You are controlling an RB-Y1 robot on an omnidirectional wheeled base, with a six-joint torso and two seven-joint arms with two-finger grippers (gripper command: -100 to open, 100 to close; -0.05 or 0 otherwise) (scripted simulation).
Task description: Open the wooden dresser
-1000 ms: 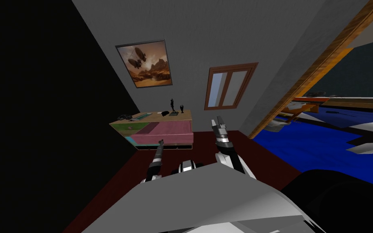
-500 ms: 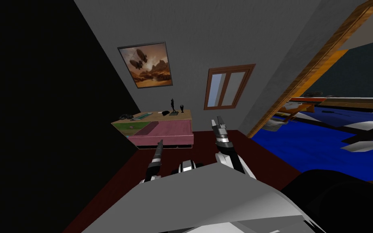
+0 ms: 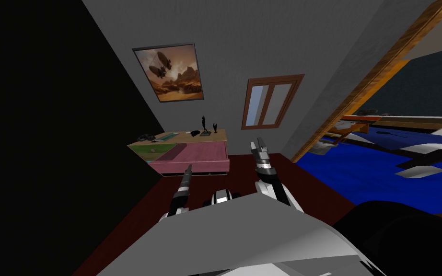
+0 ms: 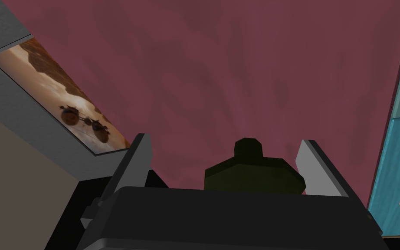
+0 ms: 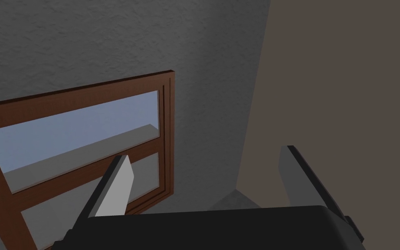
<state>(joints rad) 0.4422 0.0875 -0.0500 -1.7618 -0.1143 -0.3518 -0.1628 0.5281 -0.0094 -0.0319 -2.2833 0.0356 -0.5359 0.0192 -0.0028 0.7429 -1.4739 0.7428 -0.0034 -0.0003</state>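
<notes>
Dresser (image 3: 205,155), frame centre, appears partly open; left gripper (image 4: 225,141) jaws open astride its dark knob (image 4: 251,169); right gripper (image 5: 205,154) jaws open, idle.

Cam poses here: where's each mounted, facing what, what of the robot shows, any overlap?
Head: on the head, steeply down and forward at the dresser; left gripper and right gripper show.
Left wrist: on the left hand, close to the dresser's pink front, dark knob between its open fingers.
Right wrist: on the right hand, facing the wall; open fingers show.
Shared: head and left wrist both see the pink front and painting.
</notes>
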